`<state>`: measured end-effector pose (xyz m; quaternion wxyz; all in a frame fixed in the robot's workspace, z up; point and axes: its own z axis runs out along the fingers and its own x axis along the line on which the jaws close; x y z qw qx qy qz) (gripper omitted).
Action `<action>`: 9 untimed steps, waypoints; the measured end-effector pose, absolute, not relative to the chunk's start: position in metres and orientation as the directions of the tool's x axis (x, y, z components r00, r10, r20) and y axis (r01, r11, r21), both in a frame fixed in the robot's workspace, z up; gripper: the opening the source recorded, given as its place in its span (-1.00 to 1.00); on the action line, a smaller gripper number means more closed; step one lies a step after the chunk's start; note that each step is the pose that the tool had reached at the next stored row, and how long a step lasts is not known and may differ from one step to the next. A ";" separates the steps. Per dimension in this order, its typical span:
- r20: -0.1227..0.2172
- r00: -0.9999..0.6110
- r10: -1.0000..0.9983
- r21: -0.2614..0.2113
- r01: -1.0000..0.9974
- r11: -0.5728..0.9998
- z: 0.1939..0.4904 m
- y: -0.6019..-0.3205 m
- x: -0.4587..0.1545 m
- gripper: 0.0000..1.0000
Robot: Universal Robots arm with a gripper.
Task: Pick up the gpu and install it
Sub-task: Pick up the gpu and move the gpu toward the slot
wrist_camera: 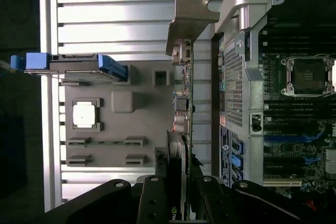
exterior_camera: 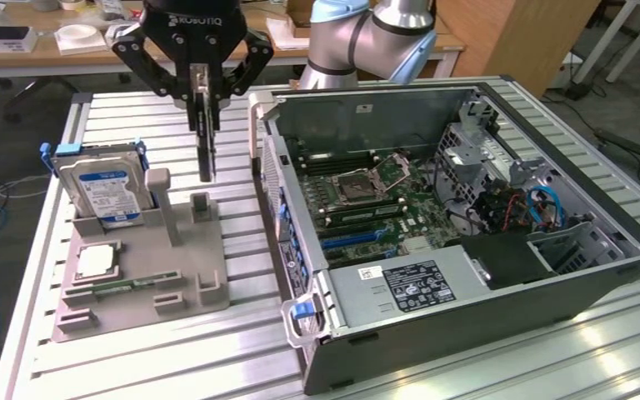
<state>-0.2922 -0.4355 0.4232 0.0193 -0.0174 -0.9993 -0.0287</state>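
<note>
The gpu [exterior_camera: 206,137] hangs edge-down from the gripper [exterior_camera: 201,83], clear of every surface. The jaws are closed on the card's upper portion, clamping its two faces. In the wrist view the gpu [wrist_camera: 185,114] runs straight out from the gripper [wrist_camera: 184,195], with its silver bracket [wrist_camera: 191,17] at the far end.

Below the hand lies the grey parts holder [exterior_camera: 142,287]. Its hard drive [exterior_camera: 103,193] and processor [exterior_camera: 96,260] sit on the side of the hand away from the case. The open computer case [exterior_camera: 465,333] stands just beside the hand on the other side, with the motherboard [exterior_camera: 382,204] and blue expansion slots [exterior_camera: 353,237] exposed.

Caution: the grip covers a small area near one end, so the long card may pivot or slip during travel. The bracket may strike the case wall if the card crosses too low. A tilted card would likely miss the slot or stress the connector edge
</note>
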 end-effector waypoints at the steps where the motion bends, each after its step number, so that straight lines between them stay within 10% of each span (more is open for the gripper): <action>1: 0.040 -0.999 0.034 0.057 0.036 0.998 0.423 -0.436 -0.291 -0.47; 9: 0.040 -0.999 0.034 0.057 0.036 0.998 0.423 -0.435 -0.281 -0.47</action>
